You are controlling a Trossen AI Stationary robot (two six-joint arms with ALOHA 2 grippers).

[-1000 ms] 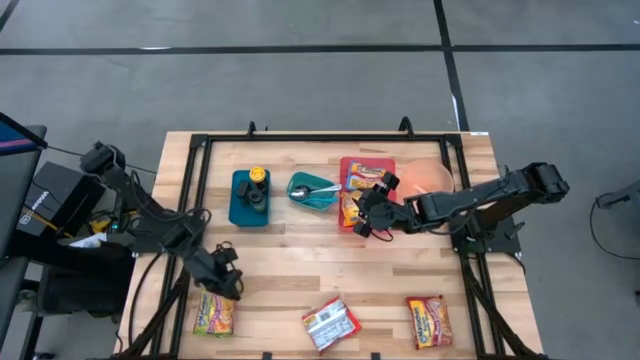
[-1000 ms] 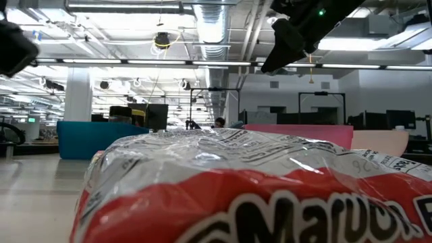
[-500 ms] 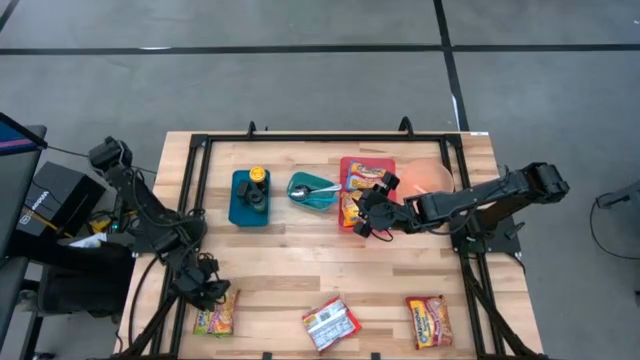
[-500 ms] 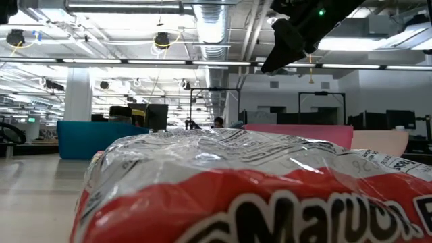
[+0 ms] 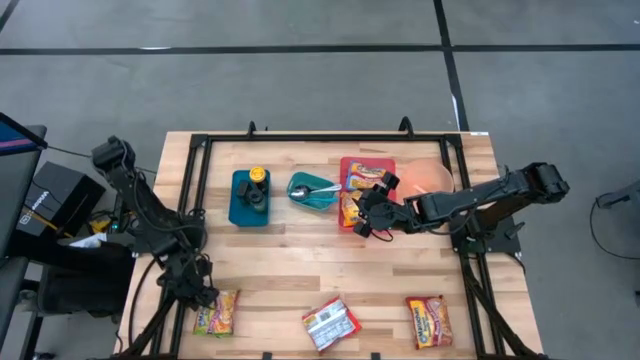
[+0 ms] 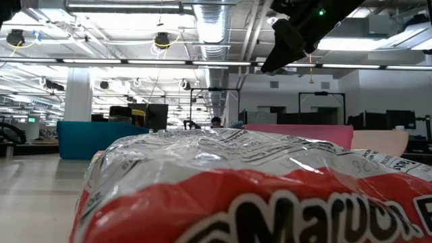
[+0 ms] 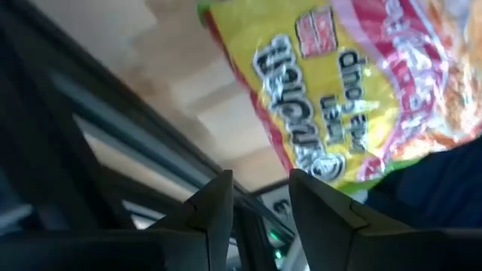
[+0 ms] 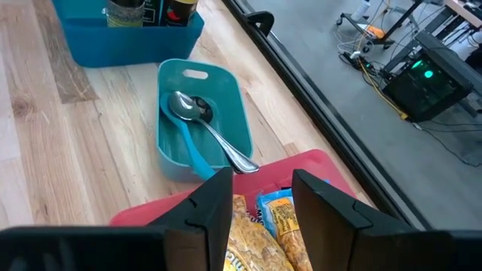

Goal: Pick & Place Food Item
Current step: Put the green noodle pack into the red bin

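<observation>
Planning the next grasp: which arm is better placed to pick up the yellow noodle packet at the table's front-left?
Left. The left gripper hovers at the yellow noodle packet, fingers open; the right gripper waits over the red tray, far across the table.

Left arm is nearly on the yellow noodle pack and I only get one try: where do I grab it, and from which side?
Take the yellow pack by its near short edge, coming from above at the table's left rail. It lies flat, so only a crimped edge gives the jaws something to pinch. The left gripper, jaws open, already sits at that end.
</observation>
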